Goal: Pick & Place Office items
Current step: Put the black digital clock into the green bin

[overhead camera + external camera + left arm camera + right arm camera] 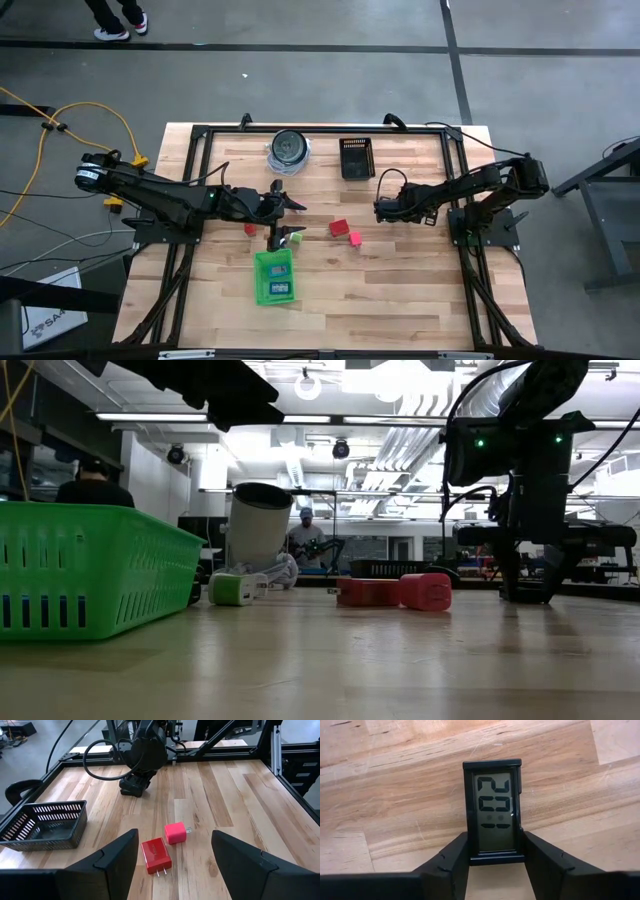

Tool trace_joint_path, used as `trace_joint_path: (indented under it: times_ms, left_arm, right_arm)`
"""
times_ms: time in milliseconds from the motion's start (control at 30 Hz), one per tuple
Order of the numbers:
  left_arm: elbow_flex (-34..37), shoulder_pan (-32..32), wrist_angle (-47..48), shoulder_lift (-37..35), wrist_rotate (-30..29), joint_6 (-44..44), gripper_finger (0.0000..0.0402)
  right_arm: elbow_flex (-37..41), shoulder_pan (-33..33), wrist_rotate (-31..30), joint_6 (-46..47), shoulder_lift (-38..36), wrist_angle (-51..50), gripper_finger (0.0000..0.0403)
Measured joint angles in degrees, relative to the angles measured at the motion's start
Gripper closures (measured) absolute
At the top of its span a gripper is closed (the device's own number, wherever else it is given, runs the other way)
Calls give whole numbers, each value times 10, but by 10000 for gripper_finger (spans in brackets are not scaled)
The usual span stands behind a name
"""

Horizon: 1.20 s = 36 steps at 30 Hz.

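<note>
Gripping a small black digital clock [492, 812] by its two long sides, the jaws of the right gripper [494, 862] are closed on it; the clock seems to lie flat on the wooden desk [400, 290], not lifted yet as far as I can judge. In the high view this gripper [384, 209] is low over the desk, a little in front of the black mesh basket [356, 158].

The jaws of the left gripper [172, 865] stand apart and hold nothing. They look toward the red charger [156, 855] and the pink charger [175, 833], which lie close beside each other near the middle of the desk, both untouched. In the high view the left gripper [290, 202] is just behind the green tray [273, 277].

About the progress: the green tray already has some blue-and-white pieces inside, so a part of the sorting seems done. A small green and white piece [232, 588] lies just behind the tray, next to the round container [289, 148] in the low view. Left to do, in my judgement: the clock, the two chargers, and this small piece. The black basket looks empty.
</note>
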<state>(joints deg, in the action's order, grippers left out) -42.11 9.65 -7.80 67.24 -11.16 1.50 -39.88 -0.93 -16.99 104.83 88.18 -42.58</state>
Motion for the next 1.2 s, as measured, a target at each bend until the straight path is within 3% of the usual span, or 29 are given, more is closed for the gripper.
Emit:
trace_joint_path:
  times_ms: [533,900,1200]
  left_arm:
    - [0,0,0,0,0,0,156]
    - [0,0,0,0,0,0,156]
    - [0,0,0,0,0,0,156]
  right_arm:
    - [0,1,-26,-81,-42,15,256]
    - [0,2,-30,-219,-131,47,257]
    - [0,2,-13,-355,-181,134,257]
